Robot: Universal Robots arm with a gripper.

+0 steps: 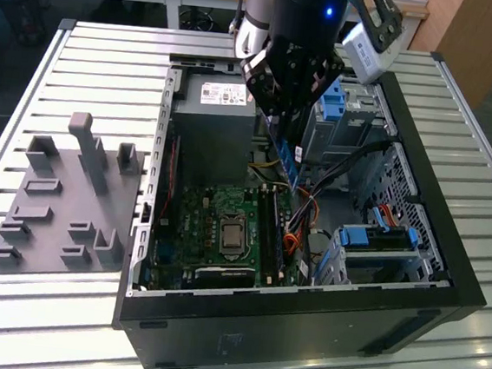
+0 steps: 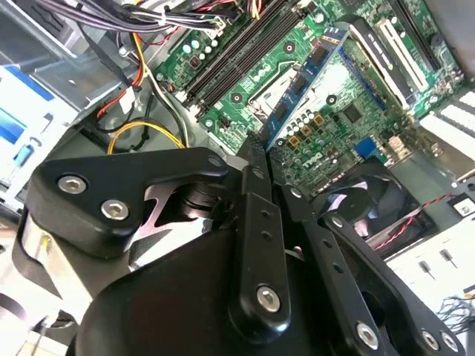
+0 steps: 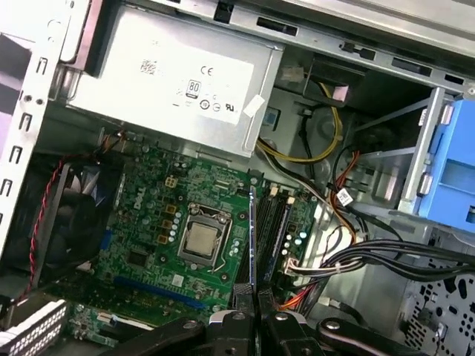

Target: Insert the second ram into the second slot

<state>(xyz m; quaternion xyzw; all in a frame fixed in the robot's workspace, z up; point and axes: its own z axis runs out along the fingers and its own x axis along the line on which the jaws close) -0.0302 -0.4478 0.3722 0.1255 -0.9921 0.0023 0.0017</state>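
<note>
2nd ram (image 1: 291,161) hangs edge-down inside the open computer case (image 1: 449,248), over the green motherboard (image 1: 199,215). The gripper (image 1: 287,134) has its jaws closed flat on the upper end. In both wrist views the 2nd ram (image 2: 304,81) (image 3: 254,237) juts out from between them. Its lower edge is near the black memory slots (image 1: 270,226) and looks clear of them. I judge the pick-up done, with alignment and seating in the 2nd of them not yet done.
</note>
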